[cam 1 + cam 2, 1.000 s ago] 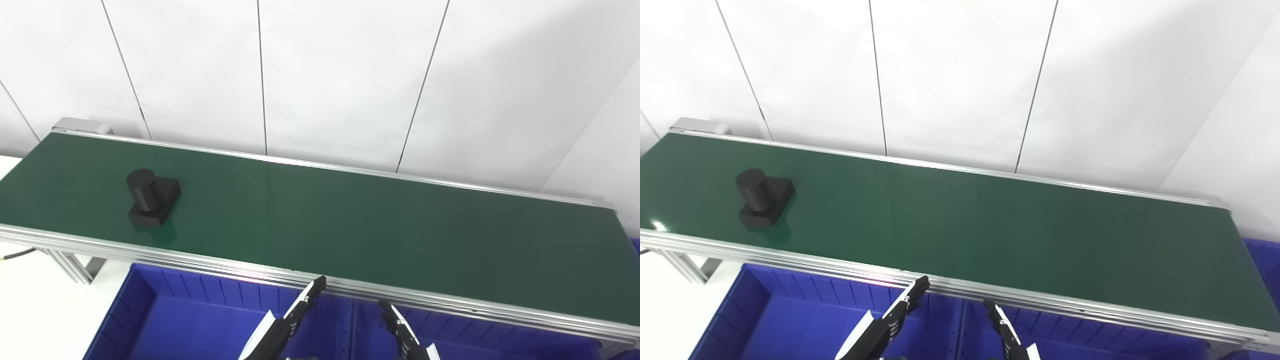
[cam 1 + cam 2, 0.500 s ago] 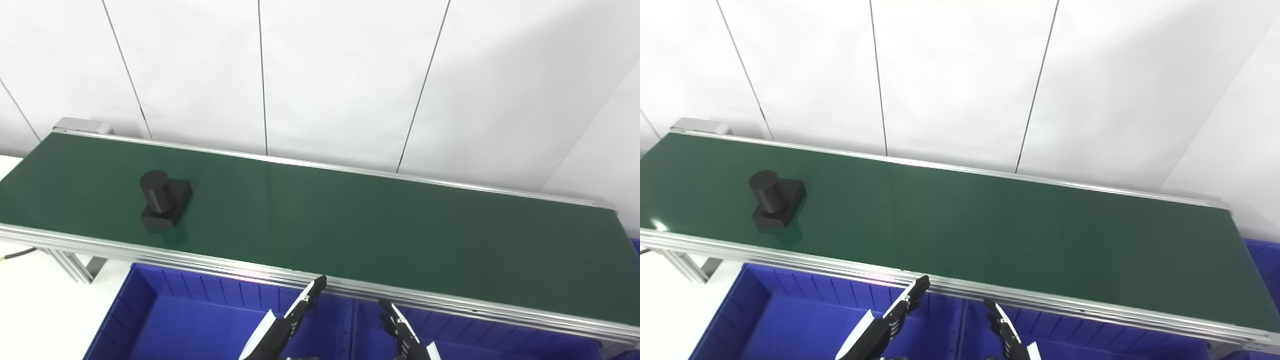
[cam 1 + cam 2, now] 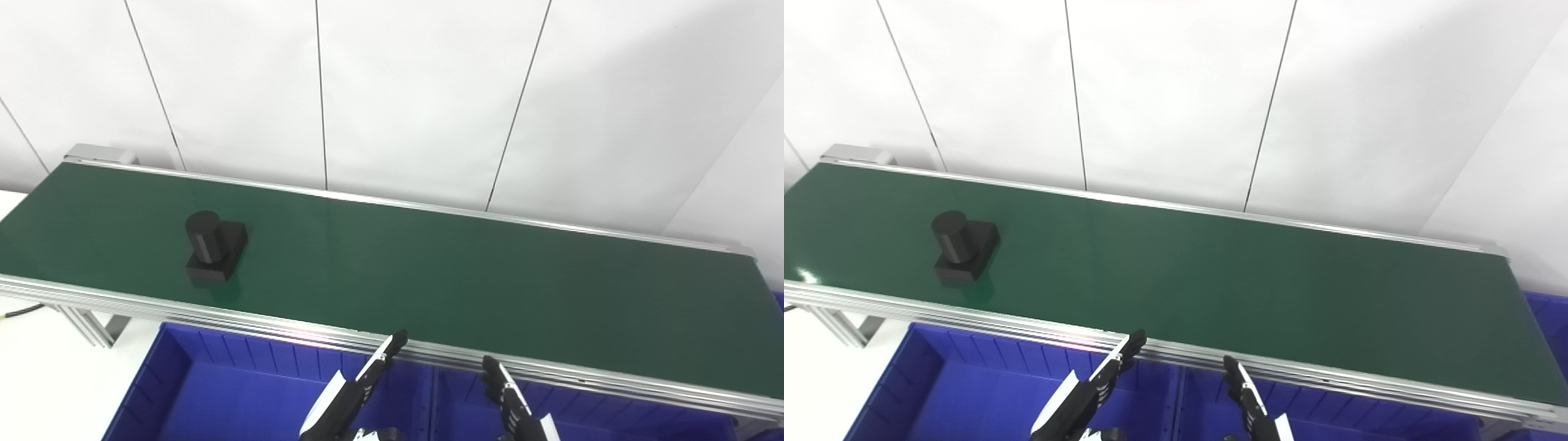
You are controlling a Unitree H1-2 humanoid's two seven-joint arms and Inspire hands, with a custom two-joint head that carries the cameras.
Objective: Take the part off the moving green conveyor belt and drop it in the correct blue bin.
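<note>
Left eye view: dark green belt (image 3: 429,275) running across the frame, silver rails along both long edges.
Part: black part (image 3: 213,248), a round post standing upright on a square base, on the belt near its left end, closer to the near rail than the far one, touched by nothing.
Left bin: blue bin (image 3: 202,392) under the belt's near edge, below and a little right of the part.
Right bin: second blue bin (image 3: 612,422) beside it, the divider between them about mid-frame.
Left hand: left hand (image 3: 352,398) at the bottom edge over the bins, fingers straight and pointing up at the near rail, holding nothing.
Right hand: right hand (image 3: 511,404) just right of it, fingers likewise extended, empty.
Both hands: well apart from the part.
Behind: white panelled wall (image 3: 398,92).
</note>
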